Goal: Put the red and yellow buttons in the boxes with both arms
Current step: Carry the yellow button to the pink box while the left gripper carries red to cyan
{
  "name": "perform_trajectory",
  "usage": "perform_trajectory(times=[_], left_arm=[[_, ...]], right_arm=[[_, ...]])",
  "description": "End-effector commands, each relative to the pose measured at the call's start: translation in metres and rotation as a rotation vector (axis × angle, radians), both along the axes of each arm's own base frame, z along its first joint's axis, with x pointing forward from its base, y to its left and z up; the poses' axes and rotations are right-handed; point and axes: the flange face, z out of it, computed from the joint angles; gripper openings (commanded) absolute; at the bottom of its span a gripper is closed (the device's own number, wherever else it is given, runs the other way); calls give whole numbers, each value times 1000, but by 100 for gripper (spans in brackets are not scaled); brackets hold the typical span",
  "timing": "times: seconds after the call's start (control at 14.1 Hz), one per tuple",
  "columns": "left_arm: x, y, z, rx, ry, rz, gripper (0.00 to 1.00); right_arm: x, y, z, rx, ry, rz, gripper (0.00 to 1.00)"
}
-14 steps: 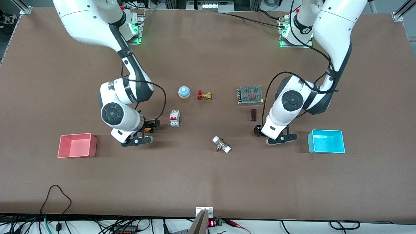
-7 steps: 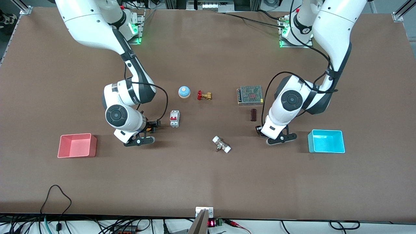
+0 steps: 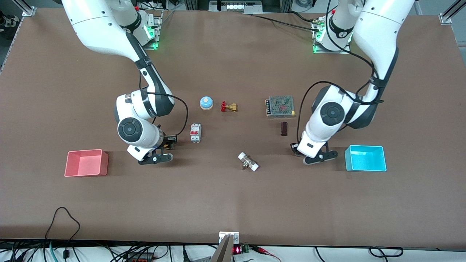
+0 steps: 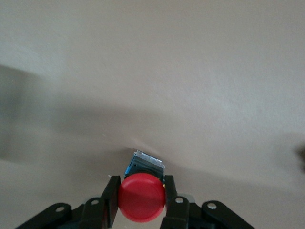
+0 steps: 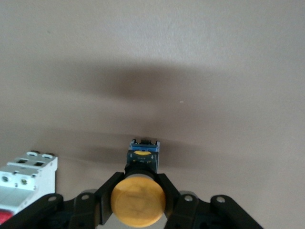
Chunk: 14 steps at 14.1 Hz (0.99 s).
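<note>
My right gripper (image 3: 168, 142) is shut on the yellow button (image 5: 138, 200), low over the table between the pink box (image 3: 86, 163) and a white circuit breaker. The button's orange cap barely shows in the front view (image 3: 166, 145). My left gripper (image 3: 293, 147) is shut on the red button (image 4: 141, 197), low over the table beside the cyan box (image 3: 365, 158). The red button is hidden under the wrist in the front view. I cannot tell whether the buttons touch the table. Both boxes look empty.
The white circuit breaker (image 3: 195, 133) also shows in the right wrist view (image 5: 24, 179). A blue bell (image 3: 206, 103) and a brass valve (image 3: 228, 107) sit mid-table. A mesh-topped power supply (image 3: 280, 106) and a dark block (image 3: 284, 128) lie near my left arm. A white-ended fitting (image 3: 248, 161) lies nearer the camera.
My left arm has shifted a little toward the cyan box and closed its gripper on the red button. My right arm has closed its gripper on the yellow button.
</note>
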Motion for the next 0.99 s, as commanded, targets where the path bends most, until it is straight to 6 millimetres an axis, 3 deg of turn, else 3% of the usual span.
perform_trajectory(times=[0.0, 0.21, 0.43, 0.64, 0.92], left_arm=[[10, 35, 35, 38, -6, -35, 23], [24, 82, 50, 46, -13, -51, 23], [33, 128, 59, 51, -23, -90, 23], [40, 175, 68, 53, -35, -125, 23], [41, 222, 69, 63, -31, -171, 23]], right_arm=[[10, -4, 39, 18, -24, -7, 29], [21, -27, 97, 4, -20, -18, 29], [49, -95, 135, 7, -18, -58, 29], [67, -172, 126, -28, -29, -74, 30], [80, -258, 109, -51, -22, -51, 30]])
